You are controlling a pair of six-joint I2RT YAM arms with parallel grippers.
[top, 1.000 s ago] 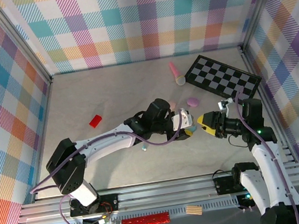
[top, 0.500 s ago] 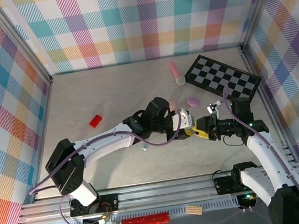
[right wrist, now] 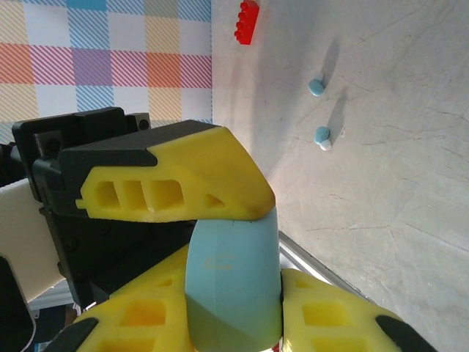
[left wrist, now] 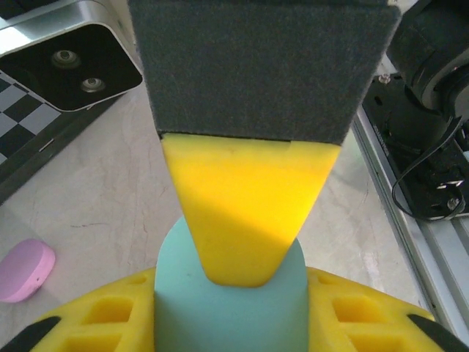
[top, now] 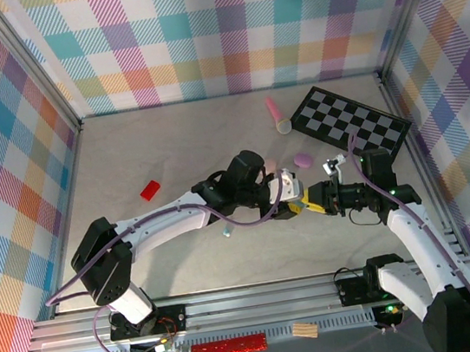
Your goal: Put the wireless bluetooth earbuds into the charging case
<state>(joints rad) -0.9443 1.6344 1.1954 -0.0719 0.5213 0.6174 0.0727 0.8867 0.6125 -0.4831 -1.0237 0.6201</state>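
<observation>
The left tool (left wrist: 231,315) and right tool (right wrist: 234,315) both clamp the mint oval plastic charging case (right wrist: 233,264), apparently closed. Two tiny blue plastic earbuds (right wrist: 316,86) lie loose on the worktop (right wrist: 381,183); none inserted yet.

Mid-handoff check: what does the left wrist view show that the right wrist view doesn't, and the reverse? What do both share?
Left wrist, not right: a pink oval case and a corner of the checkerboard. Right wrist, not left: a red brick, two loose blue earbuds and the plaid wall. Both: the mint charging case, held by the left gripper and right gripper, each camera seeing its own yellow fingers flanking it and one of the other's across it.
</observation>
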